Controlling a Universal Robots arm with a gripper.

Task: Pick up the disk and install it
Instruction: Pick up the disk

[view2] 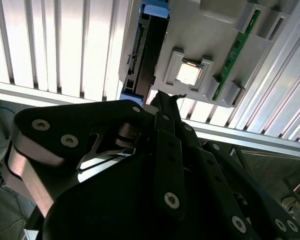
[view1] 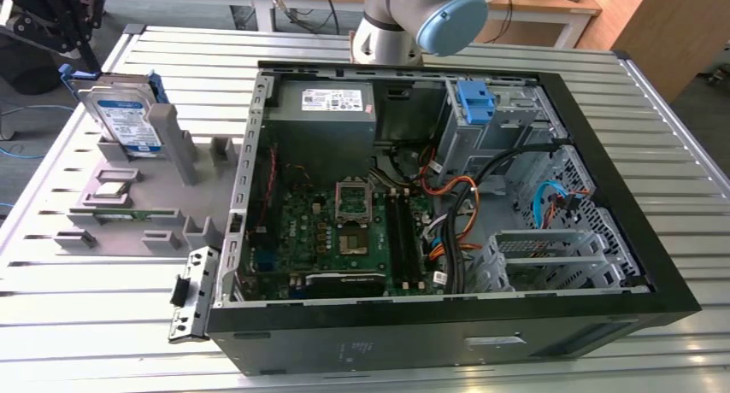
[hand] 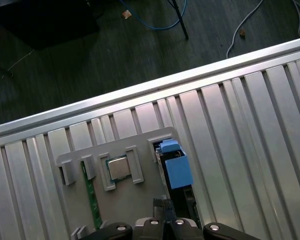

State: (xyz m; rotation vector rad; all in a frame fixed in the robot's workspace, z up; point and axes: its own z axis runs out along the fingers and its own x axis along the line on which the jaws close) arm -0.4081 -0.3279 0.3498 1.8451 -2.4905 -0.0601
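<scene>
Black pincer (hand: 160, 205) above the grey fixture (view1: 137, 196), its tips drawn together on nothing.

In both wrist views it hangs over the end of the fixture that carries the disk, touching nothing. The disk (view1: 123, 115) stands on edge in a slot of that fixture, its blue bracket (hand: 176, 167) showing at the top. A processor chip (hand: 118, 168) lies flat in a pocket of the fixture just beside the disk. A green memory stick (view2: 238, 46) sits on edge in a slot beyond the chip. The fixture rests on a slatted metal table (view1: 68, 325), and the open computer case (view1: 456, 325) lies beside the fixture, on the exterior view's right.
</scene>
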